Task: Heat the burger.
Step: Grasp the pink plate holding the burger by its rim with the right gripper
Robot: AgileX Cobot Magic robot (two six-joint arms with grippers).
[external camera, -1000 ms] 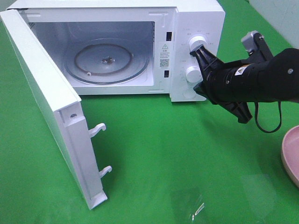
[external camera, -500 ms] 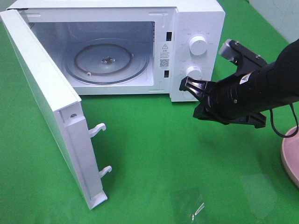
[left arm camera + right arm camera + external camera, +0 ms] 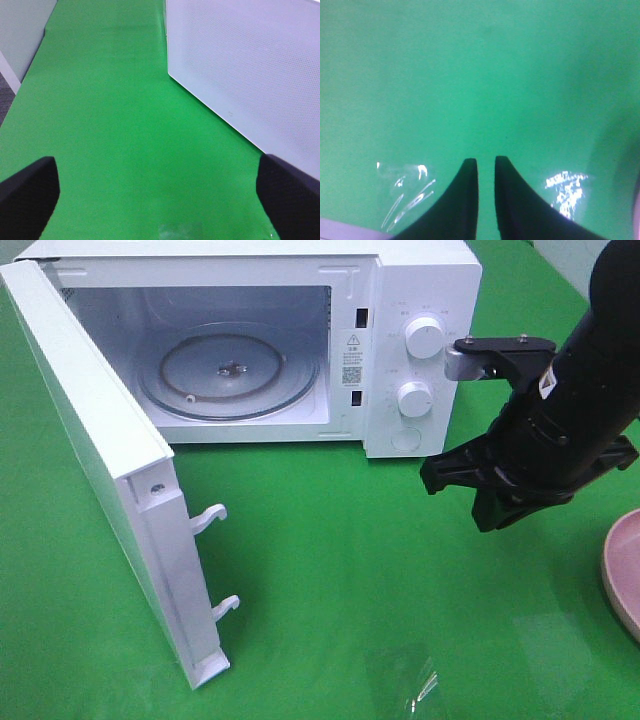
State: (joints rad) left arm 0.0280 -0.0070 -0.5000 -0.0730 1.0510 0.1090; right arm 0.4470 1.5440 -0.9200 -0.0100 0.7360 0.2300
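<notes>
The burger is out of view in every frame. The white microwave (image 3: 420, 300) stands at the back with its door (image 3: 100, 460) swung wide to the left, and its glass turntable (image 3: 228, 370) is bare. My right gripper (image 3: 462, 495) hangs over the green cloth just right of the microwave's lower knob (image 3: 413, 398), pointing down. In the right wrist view its fingertips (image 3: 486, 162) stand a narrow gap apart with only cloth between them. My left gripper (image 3: 157, 200) is wide open over the cloth beside the door's outer face (image 3: 250, 65), holding nothing.
A pink plate (image 3: 625, 570) shows partly at the right edge. The upper knob (image 3: 424, 338) sits on the microwave's control panel. Two door latch hooks (image 3: 215, 515) stick out toward the cloth. A shiny crinkle (image 3: 420, 685) lies on the cloth near the front.
My right gripper left the upper knob, swung down and to the right, and now points at the cloth. Its fingers parted slightly. The left gripper shows no change.
</notes>
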